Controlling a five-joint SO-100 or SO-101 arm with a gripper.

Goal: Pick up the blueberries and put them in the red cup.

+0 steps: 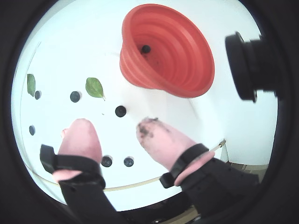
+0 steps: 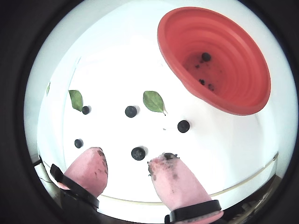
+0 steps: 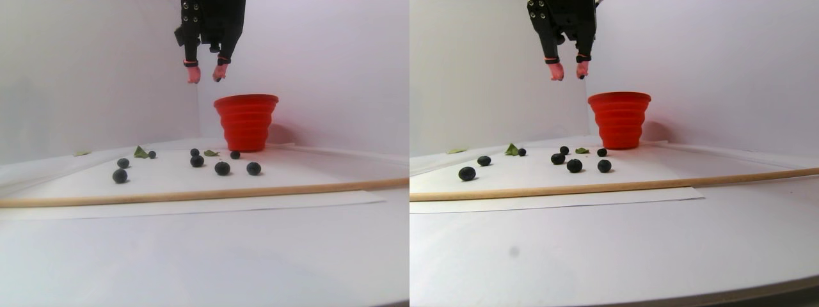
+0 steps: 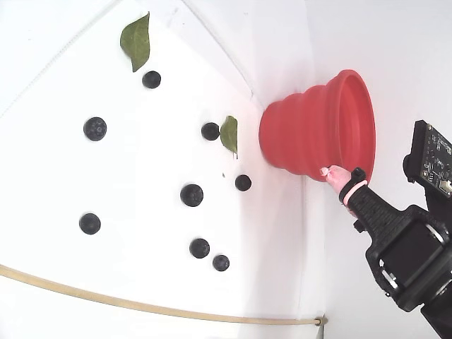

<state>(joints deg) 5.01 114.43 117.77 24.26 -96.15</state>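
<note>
The red cup (image 3: 246, 121) stands upright at the back of the white sheet. In both wrist views it holds small dark berries (image 2: 205, 57). Several blueberries (image 3: 222, 168) lie scattered on the sheet in front of it (image 4: 191, 194). My gripper (image 3: 205, 73) hangs high above the table, just left of the cup's rim in the stereo pair view. Its pink, dark-stained fingertips (image 2: 168, 165) stand apart. The gripper (image 1: 113, 125) is open with nothing between the fingers. Loose blueberries (image 1: 120, 111) show far below it.
Green leaves (image 4: 137, 39) lie among the berries, one close to the cup (image 2: 153, 101). A thin wooden stick (image 3: 192, 194) runs along the sheet's front edge. White walls close the back and side. A black camera (image 1: 247, 65) juts in at the right.
</note>
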